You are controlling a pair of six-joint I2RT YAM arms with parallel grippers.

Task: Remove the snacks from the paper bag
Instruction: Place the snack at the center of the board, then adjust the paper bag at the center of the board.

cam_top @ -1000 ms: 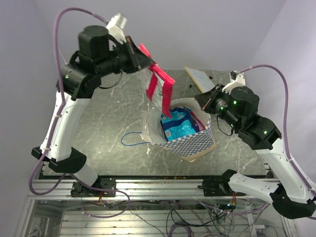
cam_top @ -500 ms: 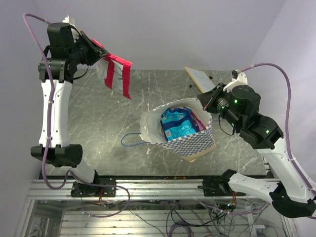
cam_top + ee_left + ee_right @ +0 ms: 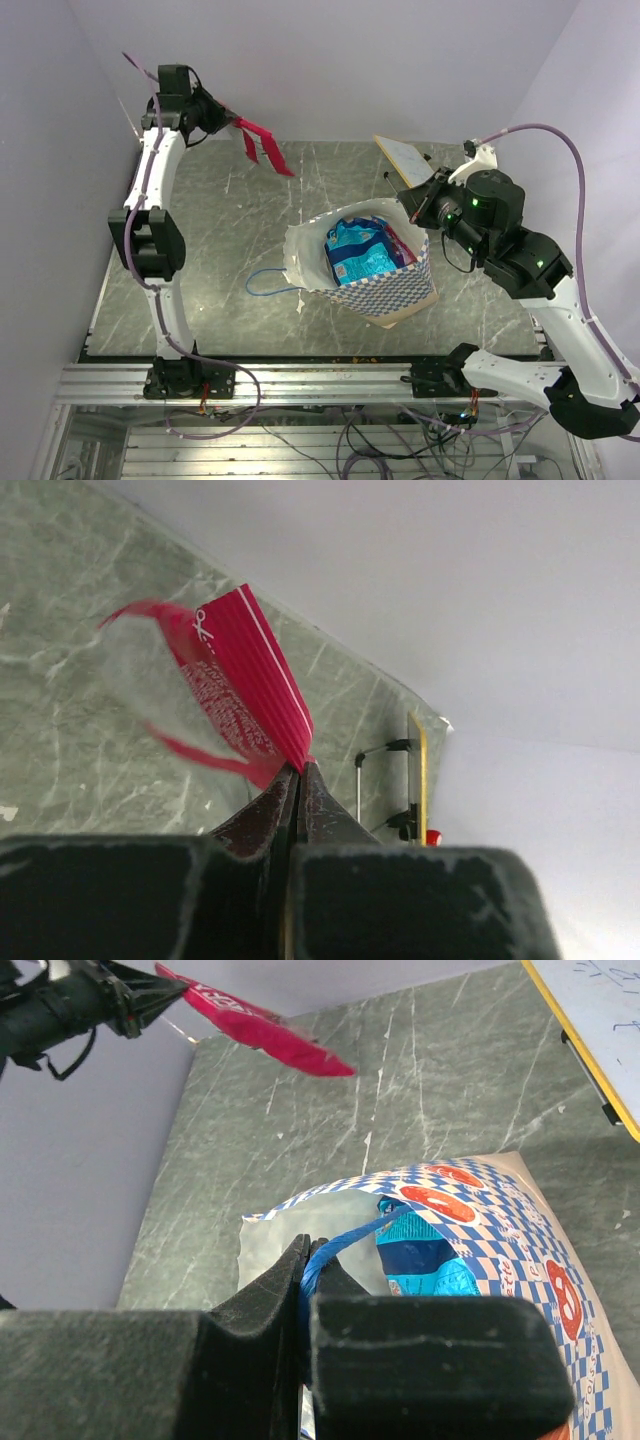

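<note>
My left gripper (image 3: 232,122) is raised over the table's far left and is shut on the red-pink packet (image 3: 262,145), which hangs from its tips; the packet also shows in the left wrist view (image 3: 245,695) and the right wrist view (image 3: 262,1026). The checkered paper bag (image 3: 392,290) stands open at mid-table with the blue packet (image 3: 358,252) inside, also seen in the right wrist view (image 3: 425,1260). My right gripper (image 3: 312,1252) is shut on the bag's blue string handle (image 3: 352,1238) at the bag's far right rim. The yellow-green and small multicoloured packets are hidden.
A tan card on a clip stand (image 3: 405,160) sits at the back, right of centre, just behind my right gripper. The bag's other blue handle (image 3: 268,283) lies looped on the table (image 3: 210,250) left of the bag.
My left arm has swung the red-pink packet from above the bag down and away to the far left back corner. The right gripper and the bag have stayed put.
</note>
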